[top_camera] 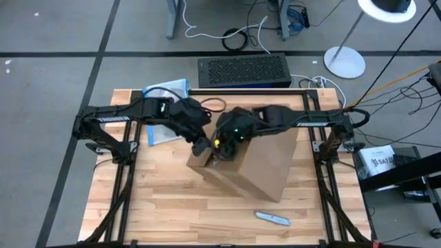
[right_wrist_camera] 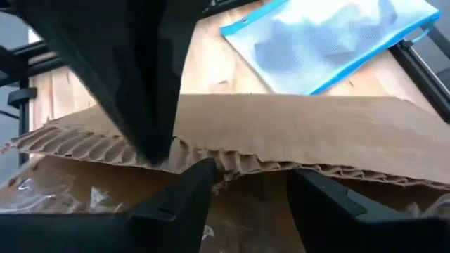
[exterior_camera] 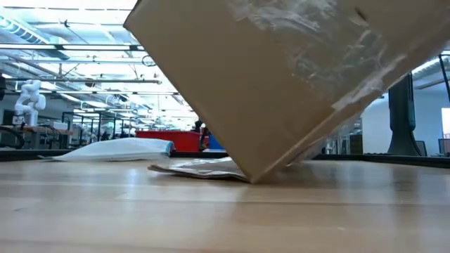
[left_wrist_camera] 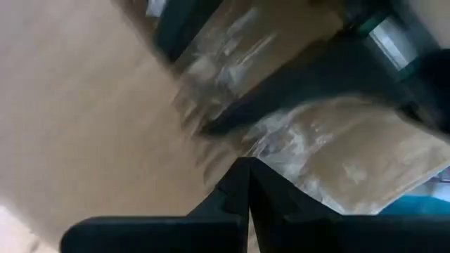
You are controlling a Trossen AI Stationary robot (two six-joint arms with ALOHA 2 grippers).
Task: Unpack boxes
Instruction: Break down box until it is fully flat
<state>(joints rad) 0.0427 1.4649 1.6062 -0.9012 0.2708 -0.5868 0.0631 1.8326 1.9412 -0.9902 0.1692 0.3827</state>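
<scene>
Tilted carton (exterior_camera: 281, 84), glossy tape, no legible txt.

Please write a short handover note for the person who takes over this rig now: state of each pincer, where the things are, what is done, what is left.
Left pincer: shut, at the box's left corner, no grip on anything visible.
Right pincer: open, fingers on either side of a torn corrugated flap edge.
Box: mid-table, tilted up on one lower edge, tape on its face.
Plastic pouch: behind the left arm, at the table's far edge. A small grey tool lies on the table's near side.
Done: one flap lifted.
Left: open fully, take the contents out; none visible yet.
</scene>
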